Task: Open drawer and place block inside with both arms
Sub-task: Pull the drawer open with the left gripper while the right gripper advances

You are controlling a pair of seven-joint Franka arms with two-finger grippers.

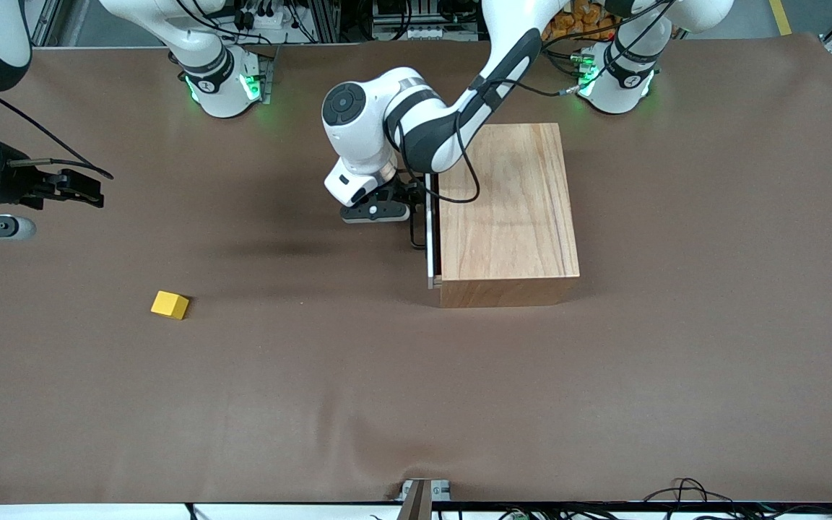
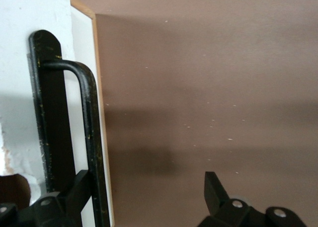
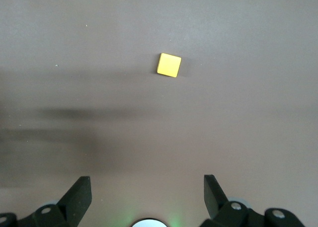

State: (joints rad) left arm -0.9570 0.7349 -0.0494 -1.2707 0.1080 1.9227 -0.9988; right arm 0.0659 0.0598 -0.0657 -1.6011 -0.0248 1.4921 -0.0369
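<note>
The drawer's white front panel [image 1: 430, 238] stands slightly out from the light-wood box [image 1: 506, 209], and its black bar handle [image 1: 416, 235] faces the right arm's end of the table. My left gripper [image 1: 407, 193] is open at the handle. In the left wrist view one finger [image 2: 79, 189] is tucked between the handle bar [image 2: 89, 113] and the panel [image 2: 20, 48], and the other finger [image 2: 214, 189] stands well clear. The yellow block [image 1: 170, 305] lies on the table, also seen in the right wrist view [image 3: 169, 65]. My right gripper [image 1: 94, 191] hangs open and empty, high above the table; it also shows in its own wrist view [image 3: 146, 192].
Brown cloth [image 1: 416, 404] covers the whole table. The box stands toward the left arm's end. The arm bases [image 1: 224, 87] stand along the edge farthest from the front camera. A small metal fixture [image 1: 423, 495] sits at the nearest edge.
</note>
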